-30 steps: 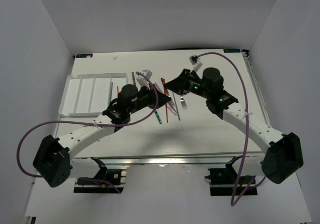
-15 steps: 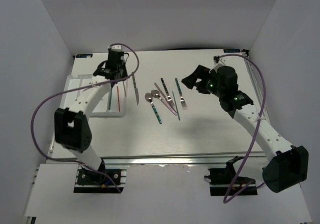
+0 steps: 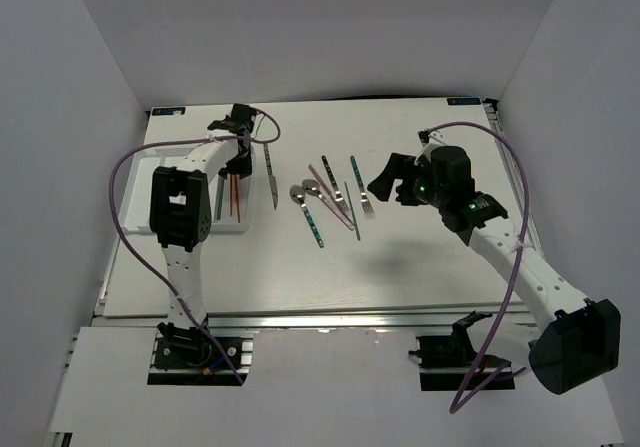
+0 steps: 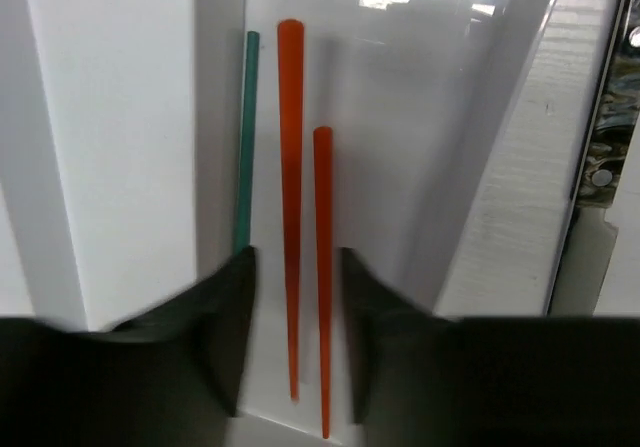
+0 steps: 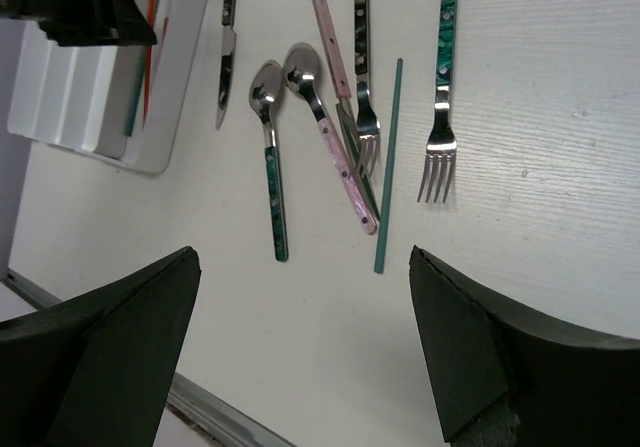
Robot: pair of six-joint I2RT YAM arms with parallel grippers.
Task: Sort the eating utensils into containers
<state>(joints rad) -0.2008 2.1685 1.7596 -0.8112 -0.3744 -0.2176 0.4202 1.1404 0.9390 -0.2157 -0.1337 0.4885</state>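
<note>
The left gripper (image 4: 296,267) hangs low over the white tray (image 3: 135,192) at the far left of the table (image 3: 420,267). Its two fingers are a little way apart and pinch nothing. The two red chopsticks (image 4: 291,167) lie flat in the slot under it, side by side. A green chopstick (image 4: 245,137) lies next to them, by the slot's wall. So this pair looks put away. To end the step well, the left arm should go straight up, so no finger knocks the sticks crooked.

The right gripper (image 5: 302,257) is spread wide and holds nothing. It hangs above the things left on the table: a teal fork (image 5: 441,87), a loose green stick (image 5: 388,167), a teal spoon (image 5: 270,147), a pink spoon (image 5: 325,137), a dark fork (image 5: 362,57) and a dark knife (image 5: 228,57) close to the tray. There may be a pink knife under the dark fork too, but it's hard to tell.

They are all thin, flat and shiny, so they may slip. I think the teal fork is the best next pick — it lies apart from the rest. Come down over the middle of its handle and squeeze across it.
</note>
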